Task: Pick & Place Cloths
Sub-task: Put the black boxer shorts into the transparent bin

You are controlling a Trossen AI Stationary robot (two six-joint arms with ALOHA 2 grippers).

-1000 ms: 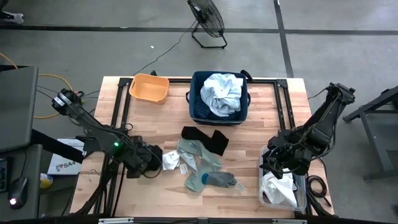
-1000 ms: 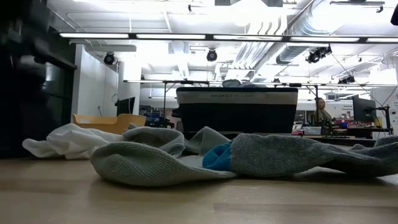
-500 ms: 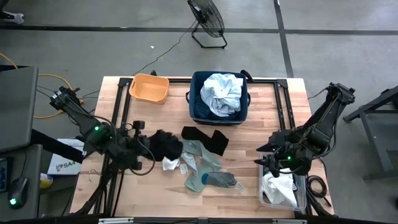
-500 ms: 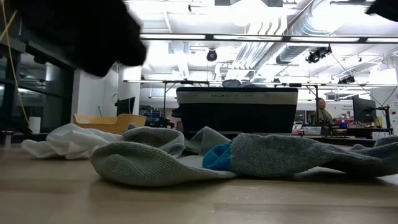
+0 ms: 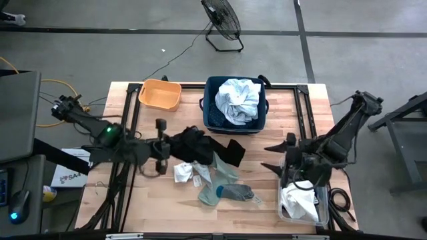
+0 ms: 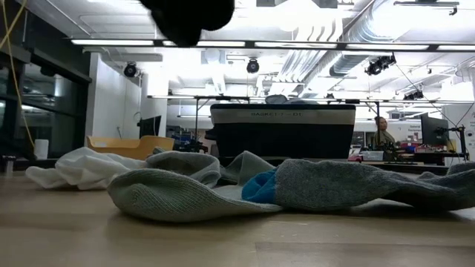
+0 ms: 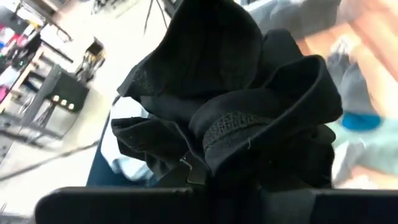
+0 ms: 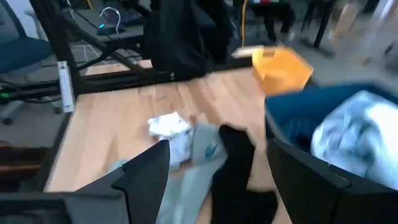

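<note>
The left gripper (image 5: 167,145) is clamped shut on a bunched black garment (image 5: 189,143), held up off the wooden table (image 5: 260,200) above the left end of the pile, apparently so the right gripper can take hold of it. That arm reaches nearly level from the table's left side, stretched toward the centre; in its wrist view the black cloth (image 7: 230,106) fills the frame, draped over the fingers. Just right of it and nearer, a small white piece (image 5: 183,173) lies on the wood, touching the grey-green socks (image 5: 223,190), and a second black piece (image 5: 223,149) lies flat on the far side of them. The navy fabric bin at the far middle already holds a pale blue-white shirt (image 5: 239,100), with an orange tub (image 5: 160,95) to its left. On the right, the right gripper (image 5: 272,157) hangs with its fingers spread and nothing between them, pointing left toward the pile. That arm is bent down from the right edge, above a clear tray (image 5: 323,215) containing white cloth (image 5: 298,202).
</note>
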